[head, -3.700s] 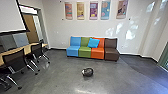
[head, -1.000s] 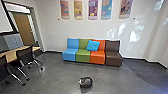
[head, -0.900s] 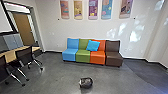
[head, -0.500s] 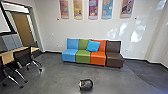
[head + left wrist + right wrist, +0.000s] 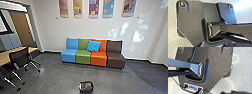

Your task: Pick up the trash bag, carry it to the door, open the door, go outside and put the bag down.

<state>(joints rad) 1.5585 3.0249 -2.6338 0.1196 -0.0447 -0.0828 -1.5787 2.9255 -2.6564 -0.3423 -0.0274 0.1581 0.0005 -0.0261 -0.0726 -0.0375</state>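
The trash bag [image 5: 86, 86], small, dark and rounded with a pale patch on its left side, lies on the grey floor near the bottom middle of the head view. Open floor lies between it and the row of seats behind. In both wrist views I see the robot's own dark plate and jointed bar over pale floor; how the gripper fingers stand cannot be made out there.
A row of blue, green, orange and brown seats [image 5: 75, 56] with a blue cushion [image 5: 93, 46] stands against the wall. At the left are a table [image 5: 5, 58], black chairs [image 5: 20, 58] and a wooden door [image 5: 22, 27] in a frame.
The head camera has moved forward: the bag and the seats show larger, and the bag stands lower in the picture. The chairs and table have slid toward the left edge.
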